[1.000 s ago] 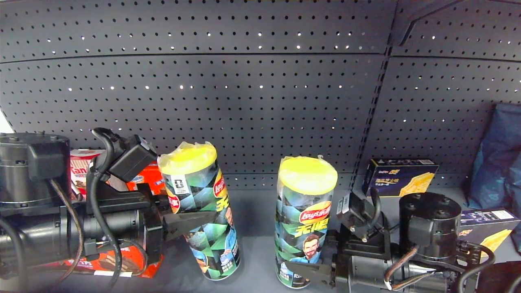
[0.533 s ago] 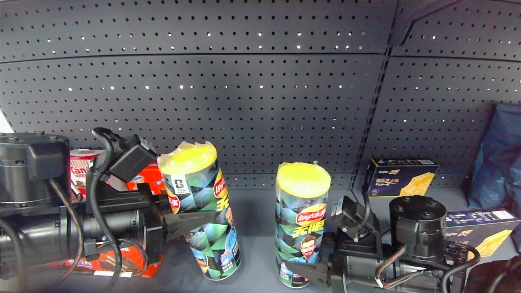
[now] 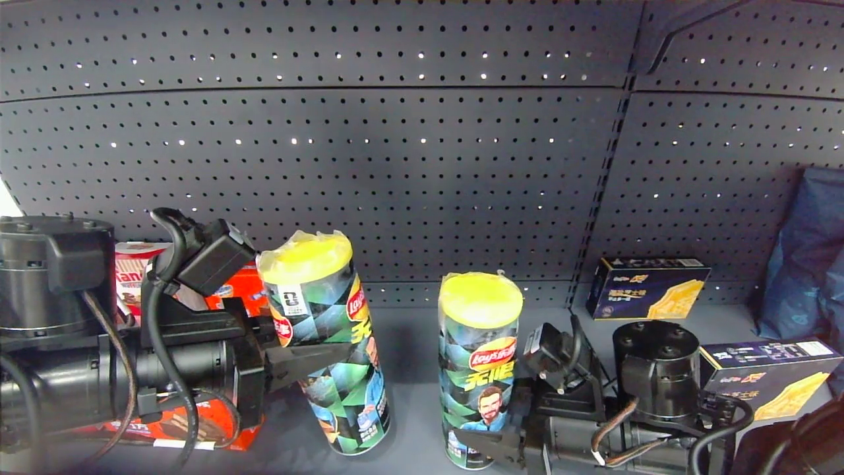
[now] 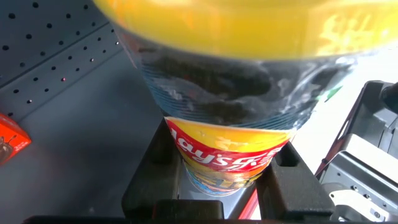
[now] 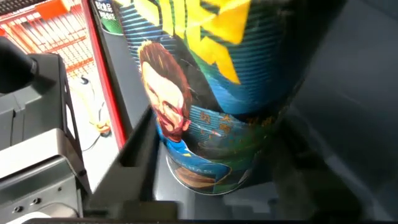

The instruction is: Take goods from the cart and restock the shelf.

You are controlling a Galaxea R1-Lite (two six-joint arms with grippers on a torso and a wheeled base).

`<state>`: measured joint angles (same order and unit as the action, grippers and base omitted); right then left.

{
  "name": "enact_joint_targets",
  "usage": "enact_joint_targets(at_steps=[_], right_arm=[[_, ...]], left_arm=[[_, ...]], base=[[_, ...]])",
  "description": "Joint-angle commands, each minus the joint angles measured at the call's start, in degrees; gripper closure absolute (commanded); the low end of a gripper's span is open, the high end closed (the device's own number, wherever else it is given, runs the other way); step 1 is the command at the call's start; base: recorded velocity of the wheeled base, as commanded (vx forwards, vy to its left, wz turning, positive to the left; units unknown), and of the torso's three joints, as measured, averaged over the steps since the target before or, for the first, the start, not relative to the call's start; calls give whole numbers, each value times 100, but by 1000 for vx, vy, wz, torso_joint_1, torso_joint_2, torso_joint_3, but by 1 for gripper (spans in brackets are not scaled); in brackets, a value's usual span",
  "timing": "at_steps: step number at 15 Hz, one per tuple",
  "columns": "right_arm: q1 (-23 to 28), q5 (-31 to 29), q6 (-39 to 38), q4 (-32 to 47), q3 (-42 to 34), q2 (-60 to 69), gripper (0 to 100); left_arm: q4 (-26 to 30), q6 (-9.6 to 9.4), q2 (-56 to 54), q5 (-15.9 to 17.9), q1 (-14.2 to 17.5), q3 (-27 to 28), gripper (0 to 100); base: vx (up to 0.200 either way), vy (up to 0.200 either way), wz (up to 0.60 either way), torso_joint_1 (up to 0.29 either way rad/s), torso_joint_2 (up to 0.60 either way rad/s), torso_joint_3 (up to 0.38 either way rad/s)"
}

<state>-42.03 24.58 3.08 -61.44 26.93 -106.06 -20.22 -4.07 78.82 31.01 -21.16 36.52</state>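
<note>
Left end effector (image 3: 330,356) grips the tilted left can (image 3: 316,297) over the shelf (image 3: 409,343); right end effector (image 3: 484,432) clasps the upright right can (image 3: 478,356), mid-shelf. Both seemingly sit at shelf level; release is left.

- chip can (image 4: 217,99), yellow lid toward camera, clamped between dark fingers (image 4: 152,177) of left gripper (image 4: 224,180)
- grey shelf (image 4: 74,143) below, pegboard (image 4: 43,43) behind
- orange box (image 4: 9,140) corner, apart from can
</note>
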Motion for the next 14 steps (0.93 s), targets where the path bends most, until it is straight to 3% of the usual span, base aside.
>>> enact_joint_targets(at_steps=[1, 8, 11, 14], right_arm=[[-15, 3, 8, 1, -12, -99, 0], [29, -14, 8, -43, -478, 472, 0], [442, -32, 8, -35, -856, 1746, 0], [723, -401, -1, 88, -715, 2494, 0]], left_arm=[[1, 3, 10, 1, 7, 4, 100], [-8, 3, -7, 1, 7, -14, 100], [-8, 3, -16, 1, 7, -31, 100], [-8, 3, -16, 10, -2, -31, 100]], base=[[0, 0, 0, 0, 0, 0], [0, 0, 0, 0, 0, 0], [0, 0, 0, 0, 0, 0], [0, 0, 0, 0, 0, 0]])
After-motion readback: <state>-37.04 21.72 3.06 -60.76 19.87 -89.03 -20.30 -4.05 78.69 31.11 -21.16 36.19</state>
